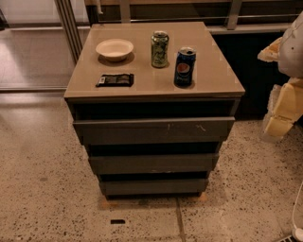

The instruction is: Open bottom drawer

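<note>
The tan-topped cabinet (213, 71) stands in the middle of the view with three dark grey handleless drawer fronts. The bottom drawer (154, 186) is the lowest and narrowest-looking front, plain, just above the floor. Above it are the mid-sized front (154, 163) and the widest front (154, 130), which has pale scratch marks. My gripper (283, 111) shows as pale white and yellowish parts at the right edge. It is off to the right of the cabinet, well above the top drawer, and apart from all the drawers.
On the cabinet top stand a white bowl (114, 48), a green can (160, 48), a blue Pepsi can (184, 66) and a black packet (115, 80). Speckled floor (42, 189) lies in front and to the left. A railing (189, 14) runs behind.
</note>
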Motion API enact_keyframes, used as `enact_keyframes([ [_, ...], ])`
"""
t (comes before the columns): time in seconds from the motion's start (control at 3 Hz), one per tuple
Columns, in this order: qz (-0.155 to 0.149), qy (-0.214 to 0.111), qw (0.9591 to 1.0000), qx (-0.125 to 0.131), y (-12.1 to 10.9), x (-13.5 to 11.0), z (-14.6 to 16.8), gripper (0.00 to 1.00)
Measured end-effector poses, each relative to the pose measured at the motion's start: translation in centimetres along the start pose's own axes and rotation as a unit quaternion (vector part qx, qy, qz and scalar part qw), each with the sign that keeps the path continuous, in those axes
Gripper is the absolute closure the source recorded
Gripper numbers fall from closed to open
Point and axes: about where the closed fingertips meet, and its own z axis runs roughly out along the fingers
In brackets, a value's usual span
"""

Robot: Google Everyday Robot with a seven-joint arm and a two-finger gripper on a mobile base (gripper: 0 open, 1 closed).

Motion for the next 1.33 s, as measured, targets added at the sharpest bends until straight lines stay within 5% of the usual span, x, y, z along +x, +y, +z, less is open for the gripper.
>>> enact_keyframes([
  [0.33,0.0,0.0,1.0,0.0,0.0,0.0,0.0,0.0],
  [0.67,-0.001,-0.003,1.0,0.007,0.0,0.2,0.5,0.19],
  [1.0,0.001,-0.021,0.9998,-0.001,1.4,0.7,4.5,0.42],
  [1.33,0.018,-0.046,0.9981,-0.036,3.8,1.6,13.4,0.65],
])
